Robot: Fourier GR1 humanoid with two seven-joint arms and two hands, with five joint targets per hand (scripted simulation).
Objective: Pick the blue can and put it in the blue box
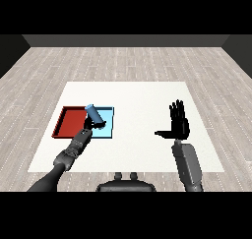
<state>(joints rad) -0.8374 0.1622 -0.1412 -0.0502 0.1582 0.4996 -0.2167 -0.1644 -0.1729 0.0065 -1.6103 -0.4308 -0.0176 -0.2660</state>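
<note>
The blue can (94, 114) hangs tilted above the blue tray (108, 129), its top leaning toward the view's left and its lower end sunk into the left hand (88, 127). It is clear of the tray floor as far as the head view shows, though whether its bottom edge touches the tray I cannot tell. The tilt looks like a consequence of the wrist angle: the left forearm (74, 149) comes in low from the lower left corner and rises steeply, so the can leans with it instead of standing upright.

The left hand's fingers curl round the lower part of the can, with most of the can's body showing above them. The hand sits over the near left part of the blue tray, just beside the edge it shares with the red tray (72, 121). Holding the can there, I judge, puts it in place for release; the carry seems nearly done and only lowering and letting go remain.

The 2 trays lie side by side, touching, on the left of the white tabletop (138, 98). Well apart, on the right side, the right hand (179, 123) is held upright above the tabletop, fingers straight and spread, thumb out to the side, holding nothing.
</note>
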